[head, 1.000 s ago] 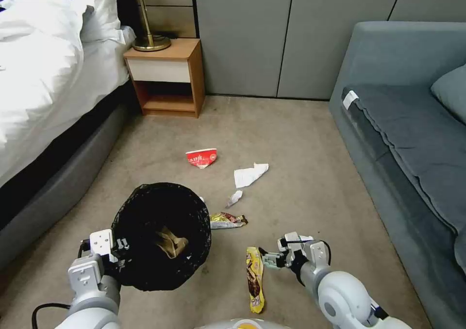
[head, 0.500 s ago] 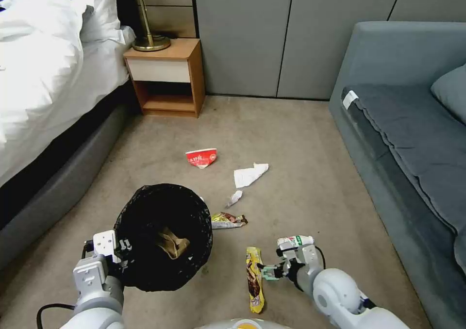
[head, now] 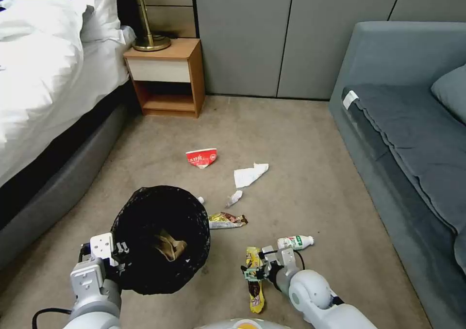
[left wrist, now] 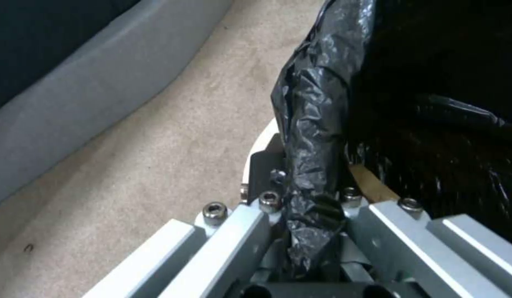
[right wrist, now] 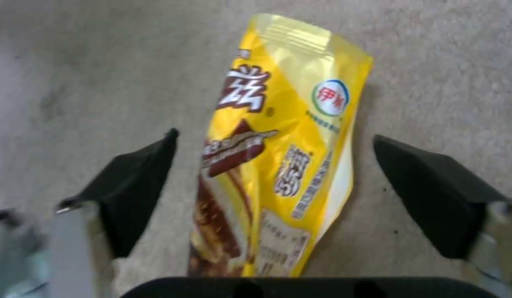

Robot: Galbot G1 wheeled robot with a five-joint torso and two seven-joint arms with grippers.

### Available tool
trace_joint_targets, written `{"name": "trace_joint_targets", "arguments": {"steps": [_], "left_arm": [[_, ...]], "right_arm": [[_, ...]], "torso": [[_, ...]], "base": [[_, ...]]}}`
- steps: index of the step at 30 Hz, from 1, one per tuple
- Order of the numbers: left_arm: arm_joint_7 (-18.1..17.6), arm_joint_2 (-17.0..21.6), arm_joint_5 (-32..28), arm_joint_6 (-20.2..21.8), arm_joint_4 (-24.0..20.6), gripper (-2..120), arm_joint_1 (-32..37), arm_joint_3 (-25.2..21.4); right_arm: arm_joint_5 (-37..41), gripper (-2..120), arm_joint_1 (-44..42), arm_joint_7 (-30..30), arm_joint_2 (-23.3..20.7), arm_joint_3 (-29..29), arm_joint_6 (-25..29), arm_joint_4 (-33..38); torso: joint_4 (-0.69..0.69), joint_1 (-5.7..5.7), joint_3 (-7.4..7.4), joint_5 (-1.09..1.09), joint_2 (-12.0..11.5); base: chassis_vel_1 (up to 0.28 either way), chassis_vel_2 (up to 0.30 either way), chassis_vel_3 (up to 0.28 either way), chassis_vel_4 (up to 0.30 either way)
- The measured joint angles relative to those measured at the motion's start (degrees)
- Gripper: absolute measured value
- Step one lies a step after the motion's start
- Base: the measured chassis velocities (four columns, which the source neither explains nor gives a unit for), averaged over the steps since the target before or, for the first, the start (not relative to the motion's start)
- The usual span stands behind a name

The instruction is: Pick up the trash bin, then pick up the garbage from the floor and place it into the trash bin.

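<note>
My left gripper (head: 119, 255) holds the trash bin (head: 160, 237) by its rim; in the left wrist view its fingers (left wrist: 267, 207) are shut on the black liner (left wrist: 317, 136) and the white edge. A brown wrapper (head: 170, 245) lies inside. My right gripper (head: 253, 272) hangs low over a yellow and brown snack wrapper (head: 254, 280) on the carpet, open, one finger (right wrist: 129, 190) on each side of the wrapper (right wrist: 278, 165). Other garbage lies about: a small white bottle (head: 295, 242), a second wrapper (head: 225, 220), white tissue (head: 250, 174), a smaller scrap (head: 235, 197) and a crushed red-white cup (head: 201, 157).
A bed (head: 43, 76) runs along the left and a wooden nightstand (head: 167, 74) with a brass lamp base (head: 150, 40) stands beyond it. A grey sofa (head: 412, 139) fills the right side. Grey wall panels (head: 272, 33) close the back. Carpet lies open between them.
My right gripper has moved left and nearer, from beside the white bottle to over the yellow wrapper, uncovering the bottle. The bin in my left gripper has shifted only slightly.
</note>
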Motion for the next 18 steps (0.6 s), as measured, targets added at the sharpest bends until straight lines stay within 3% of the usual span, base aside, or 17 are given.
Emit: {"name": "trace_joint_targets", "arguments": {"steps": [6,13,18], "left_arm": [[0.0,0.01,0.12,-0.19,-0.07,0,0.15,-0.02],[0.03,0.05,0.24,-0.37,-0.18,0,0.22,0.19],[0.05,0.09,0.25,-0.49,-0.47,0,0.39,0.15]], "right_arm": [[-0.7,67,-0.01,-0.3,0.35,0.84,1.27,-1.13],[-1.34,35,-0.22,-0.65,1.06,1.87,2.56,-1.81],[-1.66,22,-0.28,-0.65,1.48,2.04,2.96,-2.11]], "torso": [[0.0,0.0,0.0,0.0,0.0],[0.0,0.0,0.0,0.0,0.0],[0.0,0.0,0.0,0.0,0.0]], "base": [[0.0,0.0,0.0,0.0],[0.0,0.0,0.0,0.0],[0.0,0.0,0.0,0.0]]}}
